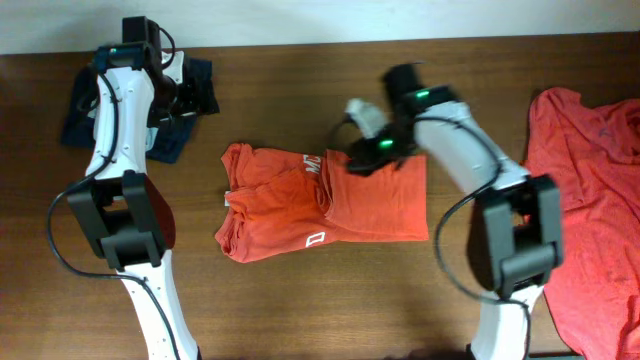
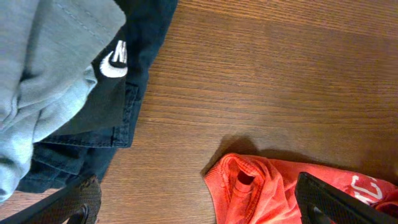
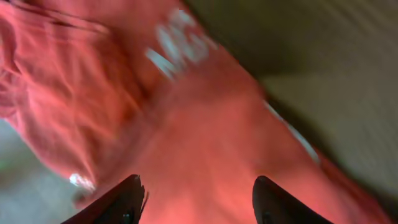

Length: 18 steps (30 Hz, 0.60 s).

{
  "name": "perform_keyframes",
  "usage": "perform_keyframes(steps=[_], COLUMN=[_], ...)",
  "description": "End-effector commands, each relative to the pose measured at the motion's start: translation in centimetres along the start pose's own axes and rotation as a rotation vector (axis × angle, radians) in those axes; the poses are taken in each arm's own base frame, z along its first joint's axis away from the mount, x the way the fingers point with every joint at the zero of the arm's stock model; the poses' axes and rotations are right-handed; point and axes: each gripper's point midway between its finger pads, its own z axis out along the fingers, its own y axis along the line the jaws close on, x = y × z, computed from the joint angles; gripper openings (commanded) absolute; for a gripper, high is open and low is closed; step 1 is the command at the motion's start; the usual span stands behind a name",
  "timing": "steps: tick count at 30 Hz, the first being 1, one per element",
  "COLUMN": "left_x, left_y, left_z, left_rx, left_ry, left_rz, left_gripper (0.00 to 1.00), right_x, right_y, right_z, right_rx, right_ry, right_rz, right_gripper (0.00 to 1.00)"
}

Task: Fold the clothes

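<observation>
One of the clothes, an orange-red T-shirt with white lettering, lies partly folded on the middle of the table. Another orange-red shirt lies spread out at the right edge. My right gripper hovers over the upper right part of the middle shirt. In the blurred right wrist view its jaws stand open, with red cloth beneath them and nothing pinched. My left gripper is at the back left, open above bare wood, with the shirt's bunched left end just ahead of it.
A pile of dark navy clothes lies at the back left under my left arm. In the left wrist view it shows as a grey garment on a navy one. The brown wooden table extends toward the front.
</observation>
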Motion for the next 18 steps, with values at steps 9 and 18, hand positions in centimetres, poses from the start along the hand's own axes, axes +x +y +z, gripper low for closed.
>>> perform_keyframes(steps=[9,18], left_x=[-0.6,-0.6], left_y=[0.1,0.1], left_z=[-0.9,-0.9], left_rx=[-0.011,-0.011], left_ry=[-0.028,-0.028], left_rz=[0.020,0.020], left_gripper=[0.99,0.99], right_x=[-4.6,-4.0], right_y=[4.4,5.2], right_z=[3.2,6.0], right_rx=[0.272,0.240], right_ry=[-0.045,-0.014], right_rz=[-0.279,-0.298], right_gripper=[0.62,0.61])
